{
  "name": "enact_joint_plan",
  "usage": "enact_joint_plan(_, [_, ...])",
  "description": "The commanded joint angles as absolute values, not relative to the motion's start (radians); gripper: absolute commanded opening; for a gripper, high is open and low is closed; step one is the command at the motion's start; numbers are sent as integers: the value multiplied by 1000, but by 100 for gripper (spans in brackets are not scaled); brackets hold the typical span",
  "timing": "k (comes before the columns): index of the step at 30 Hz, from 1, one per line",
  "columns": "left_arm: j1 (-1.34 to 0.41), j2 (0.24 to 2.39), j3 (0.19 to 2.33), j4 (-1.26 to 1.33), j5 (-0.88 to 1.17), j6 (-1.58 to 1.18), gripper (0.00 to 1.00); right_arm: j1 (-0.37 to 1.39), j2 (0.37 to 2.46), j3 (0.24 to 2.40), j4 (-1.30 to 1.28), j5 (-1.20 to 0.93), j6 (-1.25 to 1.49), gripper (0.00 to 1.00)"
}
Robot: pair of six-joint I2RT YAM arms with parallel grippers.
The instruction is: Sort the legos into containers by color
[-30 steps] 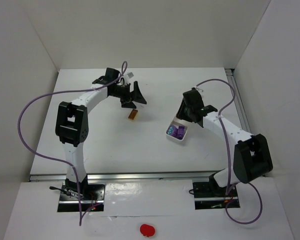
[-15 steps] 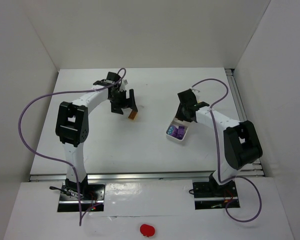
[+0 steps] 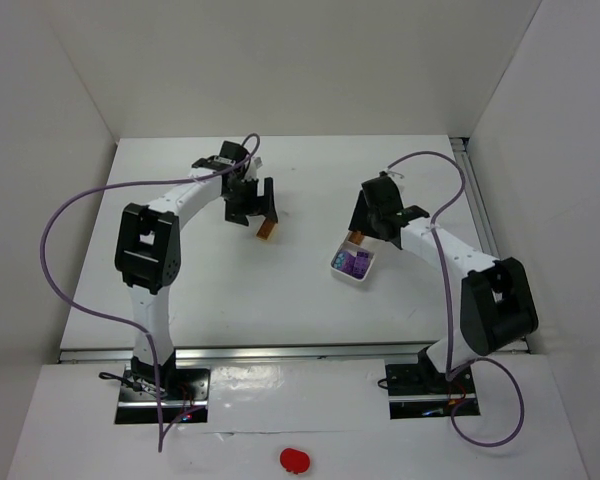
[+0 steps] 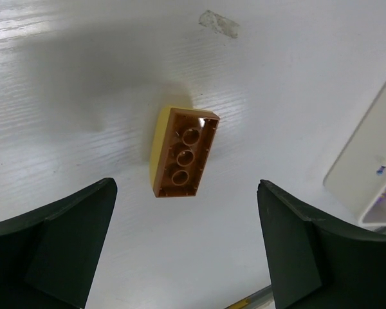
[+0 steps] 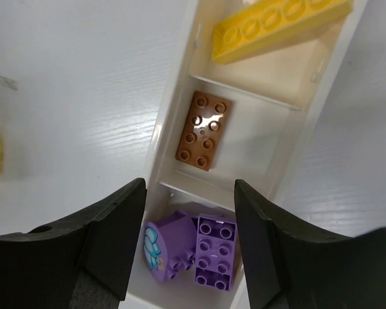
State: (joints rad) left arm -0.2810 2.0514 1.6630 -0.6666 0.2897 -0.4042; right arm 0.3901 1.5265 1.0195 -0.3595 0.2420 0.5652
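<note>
Left wrist view: orange lego (image 4: 183, 153) lies studs-down on the table, left of middle, toward the far edge. Left gripper (image 4: 184, 185) spread wide, straddling it. Light, rigid, slick; pinch the long sides. Right gripper (image 5: 190, 183) parted, empty, above the container (image 5: 169, 129).

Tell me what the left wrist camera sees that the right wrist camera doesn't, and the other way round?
Only the left wrist camera shows an upturned orange brick lying loose on the table. Only the right wrist camera looks down into the tray, where a long yellow plate and a second orange brick, studs up, sit in separate compartments. Both show the table, the tray and the purple bricks, though the left wrist camera catches just a sliver of them.
</note>
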Motion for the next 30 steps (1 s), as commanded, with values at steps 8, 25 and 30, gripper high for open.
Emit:
enact_joint_plan(8, [-377,2097,1721,-725,36,-339,100,388,1404,1077,-365,288,518,65])
enact_joint_plan(25, [-426,2166,1767,-726,-80,-330,38,388,1394,1086,-374,267,518,65])
enact_joint_plan(30, [-416,2093,1792,-761,115,-293,0,388,1405,1086,-359,145,479,65])
